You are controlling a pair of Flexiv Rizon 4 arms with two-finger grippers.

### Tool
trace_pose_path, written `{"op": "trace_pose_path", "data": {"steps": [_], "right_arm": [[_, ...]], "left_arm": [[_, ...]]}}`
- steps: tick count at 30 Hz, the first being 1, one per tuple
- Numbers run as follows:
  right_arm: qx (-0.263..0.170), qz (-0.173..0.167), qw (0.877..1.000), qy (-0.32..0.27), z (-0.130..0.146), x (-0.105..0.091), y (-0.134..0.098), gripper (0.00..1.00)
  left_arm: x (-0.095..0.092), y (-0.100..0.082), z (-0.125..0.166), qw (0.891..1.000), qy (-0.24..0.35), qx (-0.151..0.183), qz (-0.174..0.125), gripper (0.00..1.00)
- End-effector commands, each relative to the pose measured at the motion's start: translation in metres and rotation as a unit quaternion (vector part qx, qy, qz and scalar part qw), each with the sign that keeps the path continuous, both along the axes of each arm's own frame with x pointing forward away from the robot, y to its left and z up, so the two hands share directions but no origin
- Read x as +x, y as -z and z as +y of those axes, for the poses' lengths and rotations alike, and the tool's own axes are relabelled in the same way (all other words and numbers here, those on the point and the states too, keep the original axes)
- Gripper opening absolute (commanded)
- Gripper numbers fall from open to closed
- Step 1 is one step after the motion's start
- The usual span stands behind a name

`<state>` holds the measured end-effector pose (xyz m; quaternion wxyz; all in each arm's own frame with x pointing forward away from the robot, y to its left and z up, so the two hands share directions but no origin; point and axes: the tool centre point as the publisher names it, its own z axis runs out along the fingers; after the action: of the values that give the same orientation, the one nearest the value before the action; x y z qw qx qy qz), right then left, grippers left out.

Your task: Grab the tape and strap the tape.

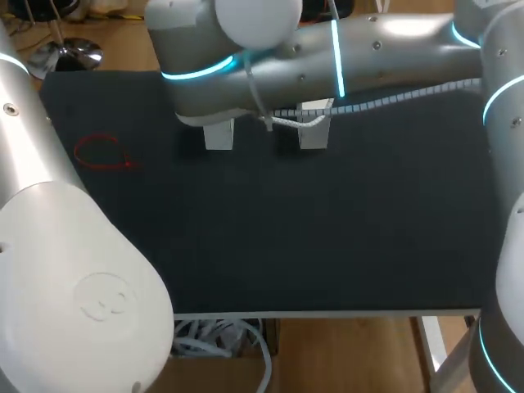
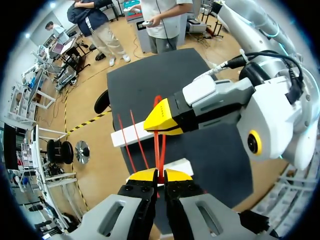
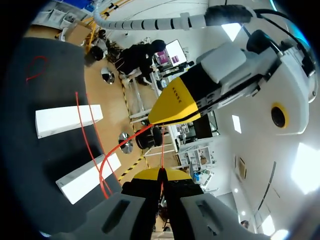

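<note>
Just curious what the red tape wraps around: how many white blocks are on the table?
2. One white block stands at the table's far side, left of middle; the other block stands just right of it. The arm above partly covers both.

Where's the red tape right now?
In the left wrist view, the red tape stretches from the left gripper to the right gripper just ahead, other strands crossing a white block.

the counter (image 1: 327,237) wears a matt black, cloth-like cover. the two blocks (image 1: 219,135) on it look matt white. the red tape (image 2: 157,135) is a thin, smooth strand. the right arm (image 1: 368,49) has a glossy silver-white shell. the left gripper (image 2: 159,175) has a matt grey housing and smooth yellow, plastic-looking fingers (image 2: 142,175).
</note>
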<state>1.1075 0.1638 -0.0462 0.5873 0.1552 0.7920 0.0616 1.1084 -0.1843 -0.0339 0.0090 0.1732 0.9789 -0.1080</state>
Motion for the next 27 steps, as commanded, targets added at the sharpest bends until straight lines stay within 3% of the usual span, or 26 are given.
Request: {"op": "trace_pose_path", "data": {"steps": [1,27], "right_arm": [[-0.006,0.007,1.000,-0.002,0.0047,0.0011,-0.0050,0.00],[-0.028,-0.010,0.999,-0.024,-0.0035,0.0029,-0.0099,0.00]], "left_arm": [[0.0008,-0.0016,-0.0011,1.000,0.000,0.003,0.002,0.00],[0.0008,-0.0016,-0.0011,1.000,0.000,0.003,0.002,0.00]]}}
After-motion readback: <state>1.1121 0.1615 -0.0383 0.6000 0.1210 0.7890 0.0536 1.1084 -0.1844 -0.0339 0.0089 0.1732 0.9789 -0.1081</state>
